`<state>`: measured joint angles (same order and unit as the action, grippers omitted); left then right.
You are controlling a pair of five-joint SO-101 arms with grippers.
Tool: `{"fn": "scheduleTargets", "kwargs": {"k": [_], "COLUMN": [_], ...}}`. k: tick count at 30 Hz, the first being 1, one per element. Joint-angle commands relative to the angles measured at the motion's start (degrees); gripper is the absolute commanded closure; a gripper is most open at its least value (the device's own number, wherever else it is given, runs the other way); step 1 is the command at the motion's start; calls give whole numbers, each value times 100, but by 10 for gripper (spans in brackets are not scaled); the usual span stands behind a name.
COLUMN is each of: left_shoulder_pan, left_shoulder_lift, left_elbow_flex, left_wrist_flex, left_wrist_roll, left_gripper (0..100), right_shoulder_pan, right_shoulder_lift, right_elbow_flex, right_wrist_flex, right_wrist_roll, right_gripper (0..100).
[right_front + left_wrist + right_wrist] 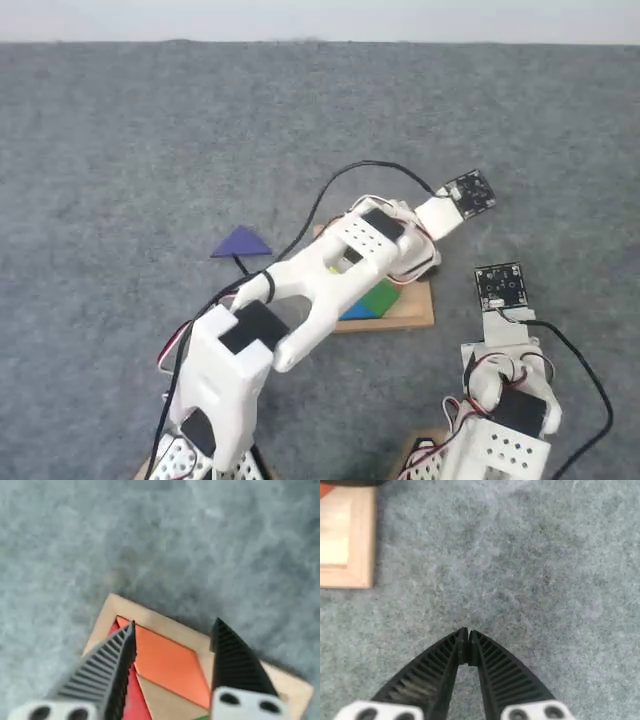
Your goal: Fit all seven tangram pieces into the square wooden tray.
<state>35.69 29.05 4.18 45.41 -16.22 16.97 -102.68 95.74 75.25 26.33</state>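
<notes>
The left claw (175,624) hangs spread wide and empty over the square wooden tray (150,614), where an orange piece (170,662) and a red piece (137,702) lie seated; the right claw (468,632) is clenched on nothing above the grey worktop (545,555) near the tray; a purple triangle (241,243) lies on the worktop, apart from the tray.

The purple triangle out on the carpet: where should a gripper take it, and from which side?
Likely from straight above, pinching the purple triangle between its long edge and opposite corner: it lies flat on the carpet, showing only thin edges, clear of the tray.
</notes>
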Motion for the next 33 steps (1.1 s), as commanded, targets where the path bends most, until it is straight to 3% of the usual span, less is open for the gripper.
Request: {"fn": "scheduleTargets", "kwargs": {"k": [1, 11, 17, 21, 27, 33], "left_shoulder_pan": [-369, -897, -862, -949, -2479, -3657], "left_shoulder_lift": [-176, -176, -668, -1688, -2602, -1846], "left_elbow_flex": [-119, -127, -233, -215, 57, 365], "left_wrist_flex": [466, 914, 905, 941, 1574, 2189], "left_wrist_roll": [-149, -826, -774, -290, 747, 563], "left_gripper": [779, 848, 848, 848, 848, 848], "right_shoulder_pan": [57, 57, 57, 57, 57, 57], "right_shoulder_lift": [-119, -119, -119, -119, -119, -119], "right_elbow_flex": [70, 70, 70, 70, 70, 70], "right_wrist_flex": [31, 31, 31, 31, 31, 31], "right_wrist_roll": [44, 44, 44, 44, 44, 44], "right_gripper": [965, 965, 965, 965, 965, 965]}}
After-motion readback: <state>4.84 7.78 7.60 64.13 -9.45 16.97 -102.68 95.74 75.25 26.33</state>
